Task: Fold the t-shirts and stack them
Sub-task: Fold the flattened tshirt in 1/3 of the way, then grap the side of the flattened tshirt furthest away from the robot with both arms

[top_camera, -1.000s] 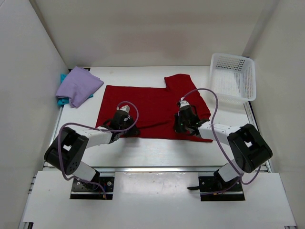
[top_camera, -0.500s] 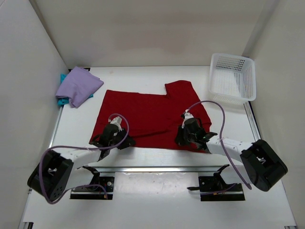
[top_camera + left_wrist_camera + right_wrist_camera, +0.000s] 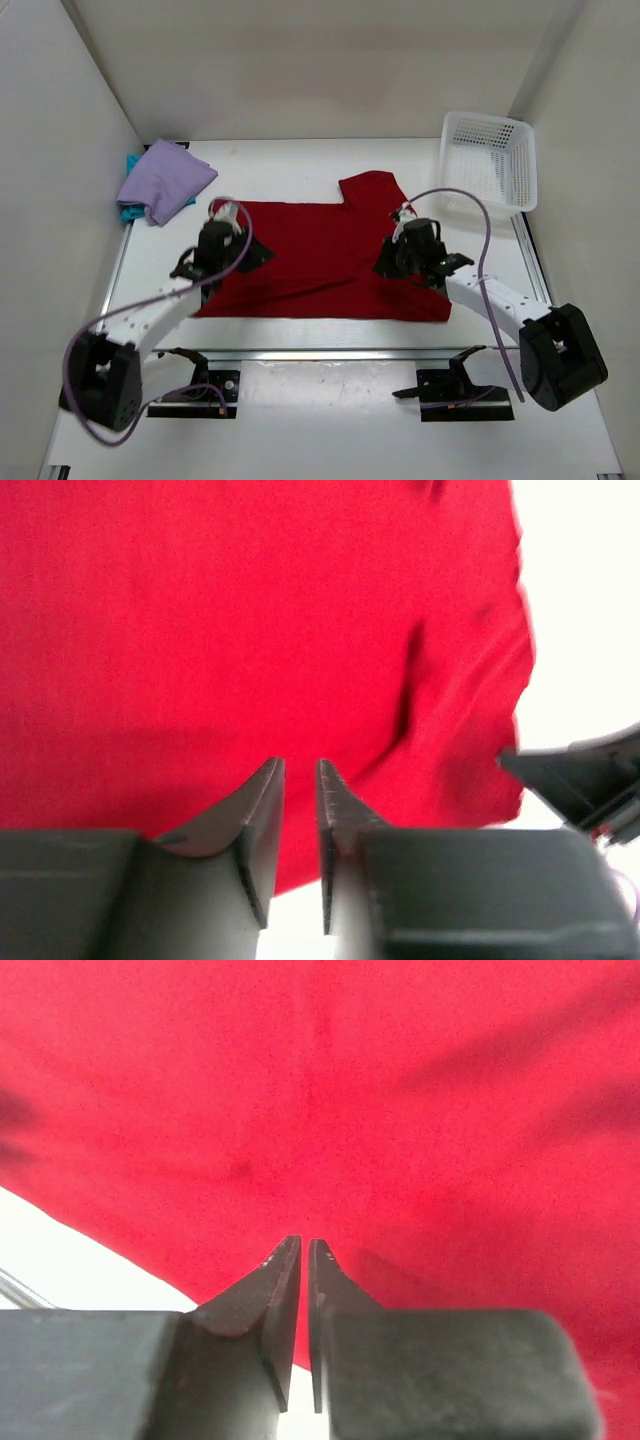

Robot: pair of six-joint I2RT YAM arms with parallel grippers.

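Cloth of the red shirt [image 3: 320,260] looks soft and lies spread flat on the white tabletop [image 3: 300,165], right under both hands. The left hand [image 3: 300,770] has a thin gap between its dark pointy fingers and the right hand [image 3: 304,1245] is almost shut, both holding nothing. The folded purple shirt [image 3: 165,180] lies beyond the left hand, on the teal shirt [image 3: 130,211].

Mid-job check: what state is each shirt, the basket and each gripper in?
red shirt: spread flat, folded in half lengthwise, one sleeve showing at the far side.
lavender shirt: loosely folded, lying on the teal shirt.
teal shirt: mostly hidden under it; fold cannot be told.
basket: upright, no shirt inside.
left gripper: nearly shut, holding nothing, over the red shirt.
right gripper: shut, holding nothing, over the red shirt.
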